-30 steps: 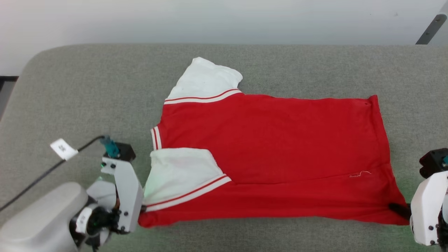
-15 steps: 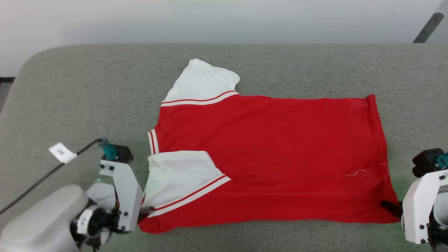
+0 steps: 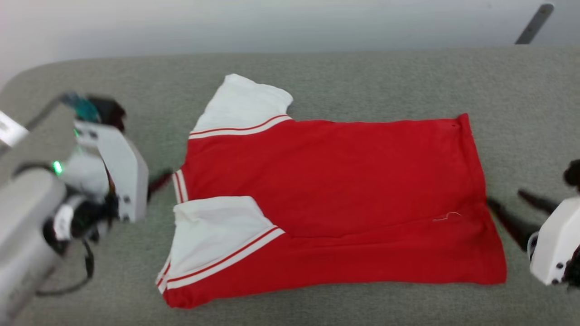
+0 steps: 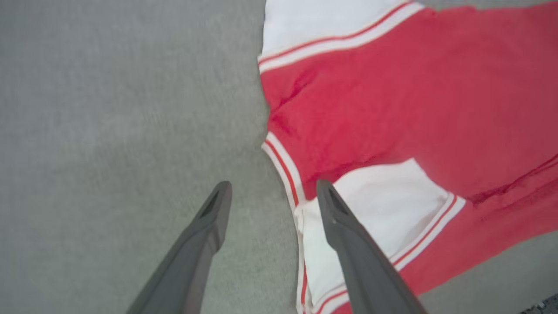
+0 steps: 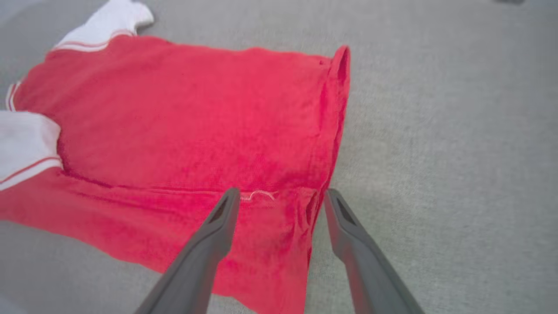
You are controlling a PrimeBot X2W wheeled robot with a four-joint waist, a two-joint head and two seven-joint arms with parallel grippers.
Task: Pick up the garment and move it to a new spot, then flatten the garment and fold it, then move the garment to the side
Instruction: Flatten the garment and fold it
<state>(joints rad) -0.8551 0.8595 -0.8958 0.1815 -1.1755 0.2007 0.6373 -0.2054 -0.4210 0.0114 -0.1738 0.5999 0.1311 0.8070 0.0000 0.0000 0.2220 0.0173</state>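
Note:
The garment [image 3: 326, 181] lies flat on the grey padded table [image 3: 362, 81], red body with white sleeves, its near part folded over toward the middle. No lettering shows. My left gripper [image 3: 163, 177] hovers at the striped collar on the garment's left edge. In the left wrist view the left gripper [image 4: 273, 187] is open, holding nothing, with the garment [image 4: 392, 96] to its right. My right gripper [image 3: 505, 196] is open beside the hem. In the right wrist view the right gripper [image 5: 282, 192] stands astride the hem of the garment [image 5: 196, 117] without gripping it.
The table's rounded left corner [image 3: 27, 77] lies behind my left arm. A black cable [image 3: 77, 283] loops below that arm. A dark bar [image 3: 532, 22] leans against the pale wall at the back right. Bare grey table surrounds the garment.
Both grippers have opened and let go of the garment's near corners. The left arm has drawn back toward the collar and the right has pulled off the hem. The camera has shifted.

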